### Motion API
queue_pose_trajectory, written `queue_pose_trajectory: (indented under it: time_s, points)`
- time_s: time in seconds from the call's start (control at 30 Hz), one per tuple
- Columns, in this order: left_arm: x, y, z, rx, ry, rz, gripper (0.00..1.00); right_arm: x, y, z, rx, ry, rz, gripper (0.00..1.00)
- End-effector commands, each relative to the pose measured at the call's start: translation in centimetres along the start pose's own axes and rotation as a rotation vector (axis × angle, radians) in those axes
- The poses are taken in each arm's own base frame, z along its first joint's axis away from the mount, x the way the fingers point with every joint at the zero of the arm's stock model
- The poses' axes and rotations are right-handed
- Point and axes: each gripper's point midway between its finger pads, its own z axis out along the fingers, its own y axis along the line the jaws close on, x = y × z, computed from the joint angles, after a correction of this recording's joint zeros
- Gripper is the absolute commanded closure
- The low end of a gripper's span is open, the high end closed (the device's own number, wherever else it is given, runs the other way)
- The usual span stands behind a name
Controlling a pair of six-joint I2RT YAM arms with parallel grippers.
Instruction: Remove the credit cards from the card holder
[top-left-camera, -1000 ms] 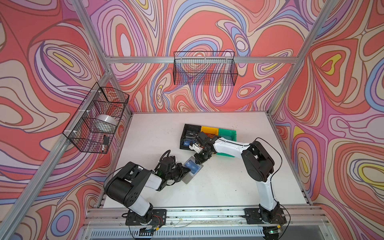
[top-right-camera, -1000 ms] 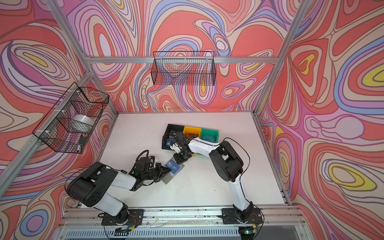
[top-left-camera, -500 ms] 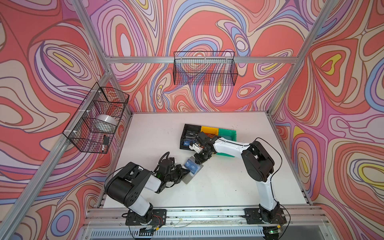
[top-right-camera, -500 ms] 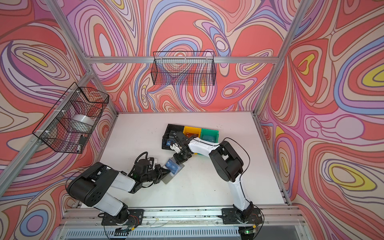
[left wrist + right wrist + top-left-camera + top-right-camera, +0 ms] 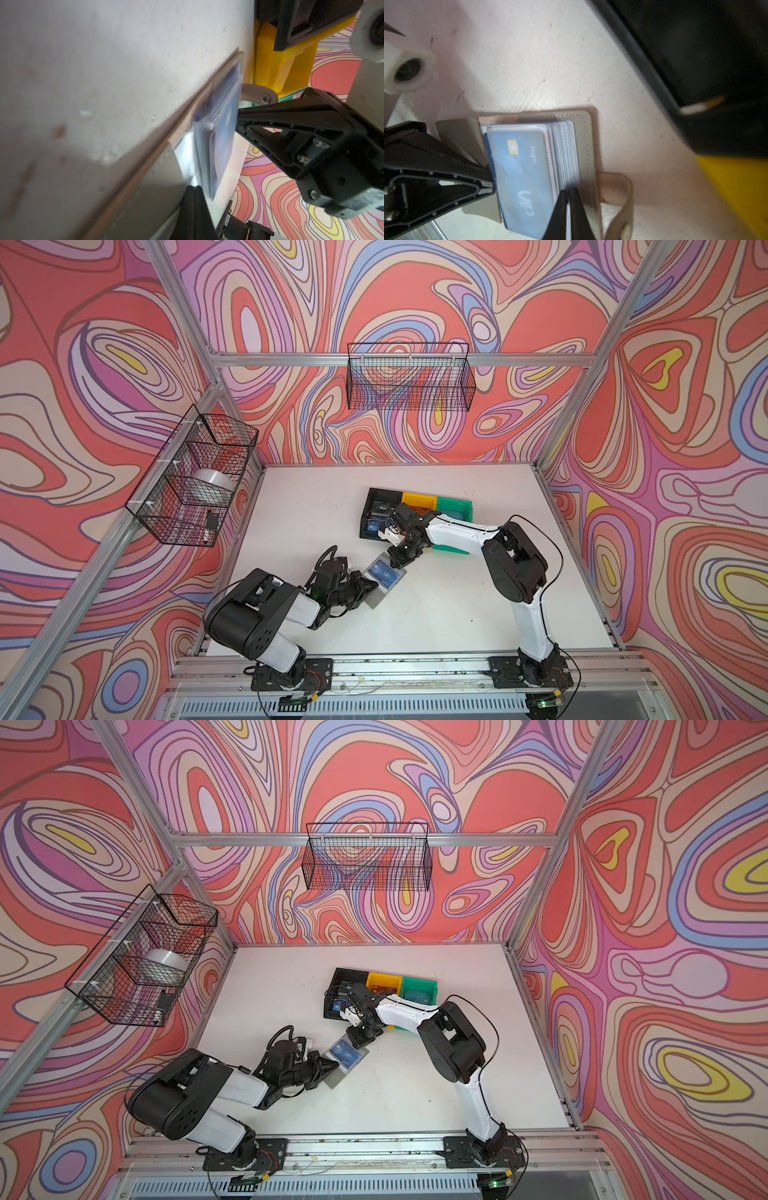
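Top view: grey card holder (image 5: 376, 598) lies open between both arms | left wrist: left gripper (image 5: 194, 188) pinched shut at its near edge, grip unclear | right wrist: right gripper (image 5: 569, 193) clamps clear sleeves (image 5: 566, 145), blue credit card (image 5: 521, 176) inside | risk: tight sleeve drags the holder along.

The blue card (image 5: 525, 176), in a clear sleeve of the card holder (image 5: 588, 145) at lower centre of the right wrist view, reads "logo" beside its gold chip and "VIP" in larger pale letters.
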Motion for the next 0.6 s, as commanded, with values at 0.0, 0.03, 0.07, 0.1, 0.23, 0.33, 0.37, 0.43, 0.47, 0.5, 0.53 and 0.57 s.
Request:
queue_pose_trajectory:
  time_s: [0.0,0.03,0.07,0.1,0.23,0.33,0.37,0.43,0.47,0.5,0.53,0.57]
  points:
    - [0.3,2.4,-0.5,-0.102,-0.004,-0.043,0.93,3.7,-0.1,3.0,-0.01,0.141,0.041,0.91]
    - [0.2,2.0,-0.6,-0.101,-0.006,-0.034,0.93,3.8,-0.2,3.0,-0.009,0.142,0.043,0.91]
    - [0.1,1.9,-0.7,-0.11,-0.007,-0.028,0.93,3.8,-0.2,3.0,-0.009,0.141,0.043,0.91]
    - [0.1,1.8,-0.8,-0.115,-0.011,-0.02,0.93,3.8,-0.2,3.0,-0.009,0.142,0.043,0.91]
    - [-0.2,1.7,-1.3,-0.154,-0.028,0.003,0.91,3.7,-0.2,3.1,-0.011,0.141,0.041,0.91]
    - [-0.4,1.5,-1.5,-0.163,-0.033,0.012,0.87,3.7,-0.1,3.2,-0.016,0.144,0.043,0.91]
    - [-0.4,1.4,-1.5,-0.163,-0.034,0.012,0.86,3.7,-0.1,3.2,-0.017,0.145,0.044,0.91]
    - [-0.4,1.1,-1.3,-0.152,-0.029,0.015,0.84,3.6,-0.1,3.2,-0.017,0.143,0.044,0.91]
    - [-0.5,0.9,-1.1,-0.142,-0.03,0.014,0.83,3.7,-0.1,3.2,-0.017,0.144,0.043,0.91]
    - [-0.6,0.7,-1.0,-0.133,-0.03,0.015,0.83,3.6,-0.1,3.2,-0.017,0.144,0.043,0.91]
    - [-0.7,0.6,-0.9,-0.124,-0.032,0.012,0.83,3.6,-0.1,3.2,-0.017,0.143,0.042,0.91]
    - [-0.8,0.5,-0.7,-0.117,-0.032,0.012,0.83,3.7,-0.1,3.2,-0.017,0.146,0.043,0.91]
